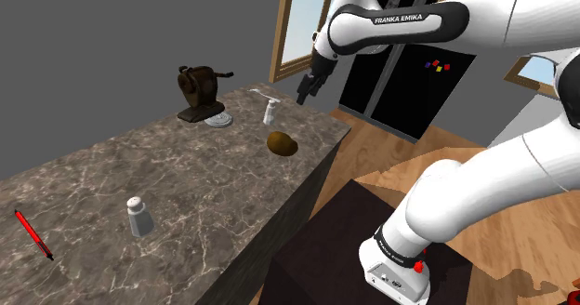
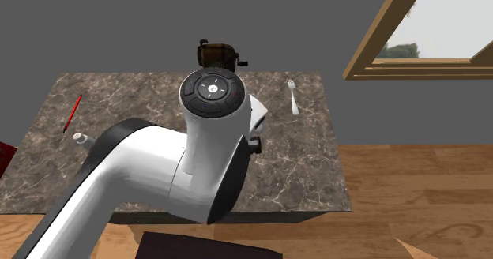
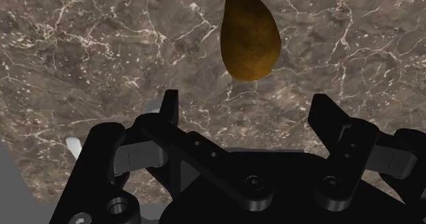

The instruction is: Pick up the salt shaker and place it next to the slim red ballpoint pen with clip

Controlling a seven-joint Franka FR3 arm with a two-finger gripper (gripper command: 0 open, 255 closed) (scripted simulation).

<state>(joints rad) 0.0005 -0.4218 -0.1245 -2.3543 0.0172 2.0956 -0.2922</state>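
Observation:
The salt shaker (image 1: 139, 216), pale grey with a rounded cap, stands upright on the dark marble counter (image 1: 195, 178) near its front. To its left in the shoulder view lies the slim red pen (image 1: 32, 234) with a black tip. In the second exterior view the shaker (image 2: 80, 138) shows just below the pen (image 2: 73, 113). My black gripper (image 1: 306, 89) hangs high over the counter's far end, well away from both. Its fingers stand apart in the wrist view, the gripper (image 3: 249, 112) open with nothing between them.
A brown egg-shaped thing (image 1: 283, 144) lies under the gripper (image 3: 250, 37). At the far end are a brown crank device (image 1: 198, 92), a grey disc (image 1: 219, 120) and a white fork (image 2: 293, 97). The counter edge drops to wooden floor (image 1: 483, 247); my stand (image 1: 335, 257) is beside it.

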